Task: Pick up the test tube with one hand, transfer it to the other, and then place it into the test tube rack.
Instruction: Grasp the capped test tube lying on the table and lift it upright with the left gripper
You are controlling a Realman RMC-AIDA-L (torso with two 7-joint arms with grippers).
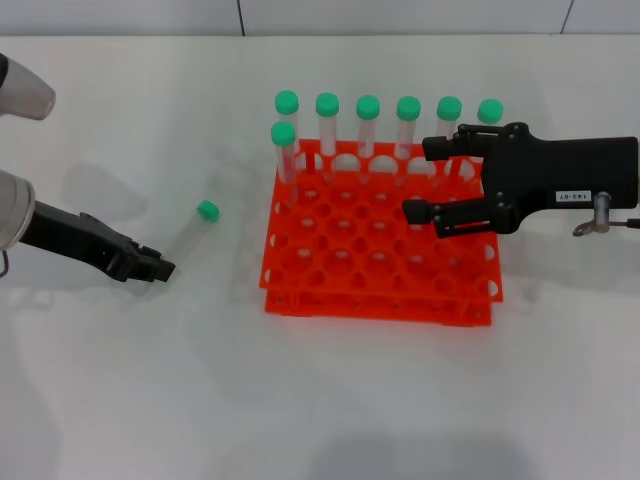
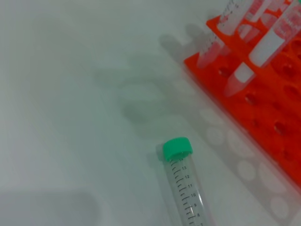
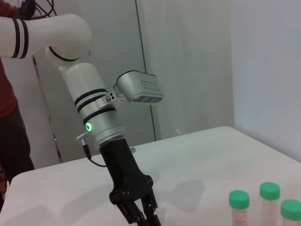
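Partly hidden test tube (image 1: 190, 232), left hand (image 1: 160, 268) adjacent

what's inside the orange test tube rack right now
Seven green-capped tubes stand in the test tube rack: six along the far row, one in front of its left end. The right gripper covers some right-side holes.

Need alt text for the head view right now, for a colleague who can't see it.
A loose green-capped test tube lies on the white table, with the left gripper low at its bottom end. To its right an orange rack holds seven capped tubes, and the right gripper hovers open over the rack's right side.
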